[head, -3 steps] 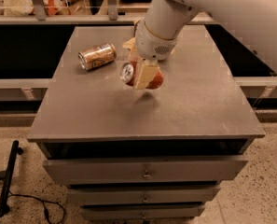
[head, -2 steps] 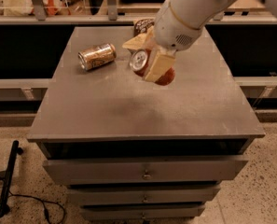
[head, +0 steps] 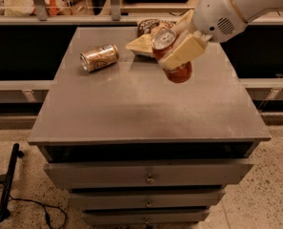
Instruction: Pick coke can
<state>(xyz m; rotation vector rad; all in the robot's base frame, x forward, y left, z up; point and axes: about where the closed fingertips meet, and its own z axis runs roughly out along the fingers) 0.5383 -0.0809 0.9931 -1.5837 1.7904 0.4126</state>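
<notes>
The pincer [head: 153, 54] sits in the upper right of the frame, at the end of a white arm [head: 227, 6] that comes in from the top right corner. It is clenched around the coke can [head: 178, 71]: one pale finger [head: 184, 50] crosses the front of the can and the other is behind it, to its upper right. The can is tilted, silver top towards the upper left and red base towards the lower right, and it looks lifted clear of the grey table [head: 131, 113]. A brown can [head: 99, 57] lies on its side in the upper left part of the tabletop, well apart from the pincer. A dark packet [head: 146, 26] lies near the far edge, partly hidden behind the pincer. The middle and near part of the tabletop, down to the front edge above the drawers [head: 148, 175], lies bare, as does the right side up to its edge
</notes>
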